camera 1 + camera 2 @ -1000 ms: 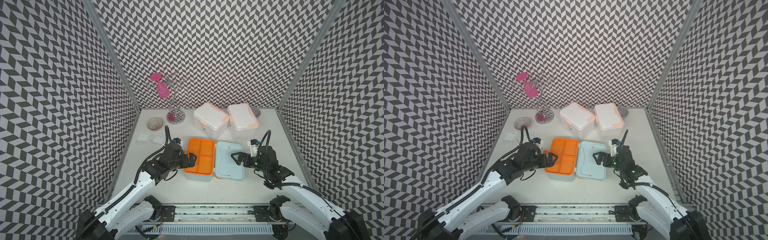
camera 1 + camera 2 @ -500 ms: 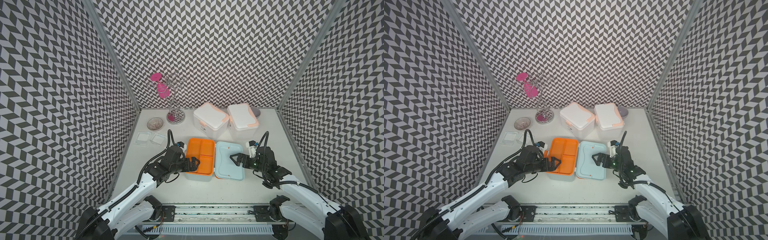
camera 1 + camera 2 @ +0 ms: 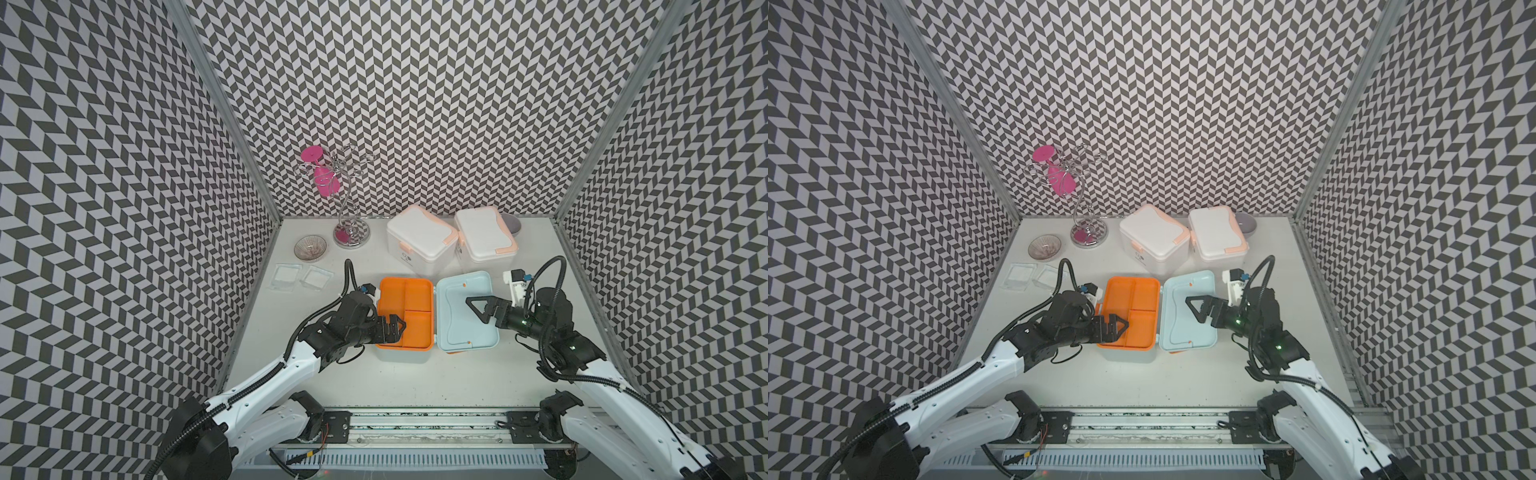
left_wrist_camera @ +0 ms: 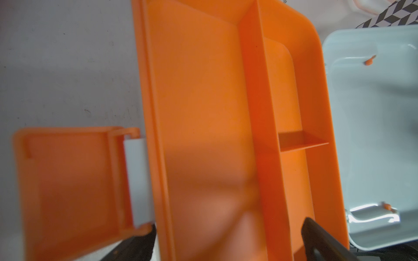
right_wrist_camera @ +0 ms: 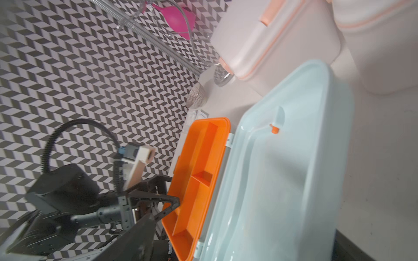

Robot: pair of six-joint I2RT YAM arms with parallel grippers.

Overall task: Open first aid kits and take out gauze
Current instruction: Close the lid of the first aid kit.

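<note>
Here, the blue kit [image 3: 401,356] is found open at the centre, its lid [image 3: 465,320] tilted partly up to the right of the orange tray [image 3: 409,291]. The left gripper [image 3: 397,332] is held over the tray's lower left corner, the right gripper [image 3: 476,311] over the lid. Both jaws are spread and released. Two gauze pads [image 3: 286,276] are laid at middle left.
</note>
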